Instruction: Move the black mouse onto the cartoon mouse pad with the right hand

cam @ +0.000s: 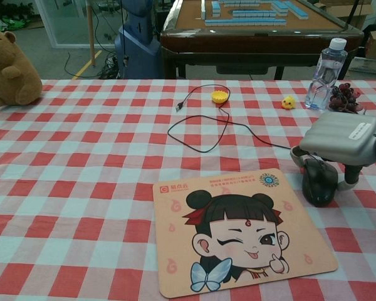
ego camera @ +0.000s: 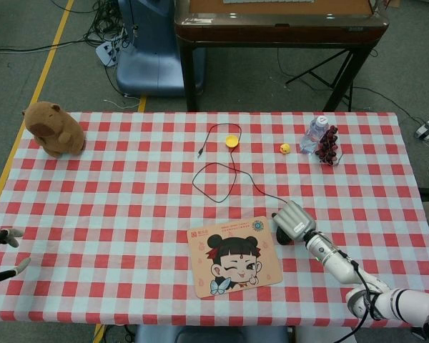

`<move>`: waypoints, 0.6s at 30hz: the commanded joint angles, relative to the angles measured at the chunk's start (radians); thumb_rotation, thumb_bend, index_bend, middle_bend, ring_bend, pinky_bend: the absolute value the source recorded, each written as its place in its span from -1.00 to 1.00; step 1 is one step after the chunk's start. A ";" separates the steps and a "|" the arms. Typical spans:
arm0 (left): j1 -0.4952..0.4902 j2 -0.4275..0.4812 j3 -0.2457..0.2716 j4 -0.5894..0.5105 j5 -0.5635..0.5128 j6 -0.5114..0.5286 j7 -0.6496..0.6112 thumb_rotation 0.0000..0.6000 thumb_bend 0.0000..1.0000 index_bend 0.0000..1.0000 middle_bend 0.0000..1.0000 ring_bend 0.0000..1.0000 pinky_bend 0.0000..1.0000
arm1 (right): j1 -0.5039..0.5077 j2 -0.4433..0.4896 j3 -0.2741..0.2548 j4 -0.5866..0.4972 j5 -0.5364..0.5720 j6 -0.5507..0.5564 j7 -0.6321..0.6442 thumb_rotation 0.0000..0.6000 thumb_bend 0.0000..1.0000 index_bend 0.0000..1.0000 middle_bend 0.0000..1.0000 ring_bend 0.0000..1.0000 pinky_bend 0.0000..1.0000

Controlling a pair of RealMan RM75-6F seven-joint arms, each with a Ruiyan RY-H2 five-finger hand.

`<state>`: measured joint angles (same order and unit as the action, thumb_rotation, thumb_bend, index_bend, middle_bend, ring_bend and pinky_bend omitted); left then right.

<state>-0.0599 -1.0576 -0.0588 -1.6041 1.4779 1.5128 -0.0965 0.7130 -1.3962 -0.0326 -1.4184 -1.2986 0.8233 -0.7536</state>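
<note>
My right hand (ego camera: 293, 220) covers the black mouse (ego camera: 279, 226) just right of the cartoon mouse pad (ego camera: 234, 256) on the checked bench (ego camera: 114, 207); its cable (ego camera: 222, 168) loops away toward a yellow cup (ego camera: 232, 141). My left hand (ego camera: 0, 250) hovers, fingers apart, at the bench's near-left edge.
</note>
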 commanded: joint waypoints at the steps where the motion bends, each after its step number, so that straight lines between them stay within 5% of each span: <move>1: 0.000 0.000 0.000 0.000 0.000 0.000 0.001 1.00 -0.64 -0.02 0.05 -0.12 0.19 | -0.002 0.004 0.000 -0.005 0.003 0.005 -0.003 1.00 -0.98 -0.22 1.00 0.89 1.00; 18: 0.001 0.001 -0.008 0.003 -0.018 0.000 0.005 1.00 -0.64 -0.02 0.05 -0.12 0.19 | 0.018 0.059 0.015 -0.136 -0.047 0.056 -0.035 1.00 -0.91 -0.20 1.00 0.89 1.00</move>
<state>-0.0589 -1.0573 -0.0660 -1.6012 1.4610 1.5119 -0.0904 0.7245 -1.3384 -0.0189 -1.5436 -1.3346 0.8770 -0.7838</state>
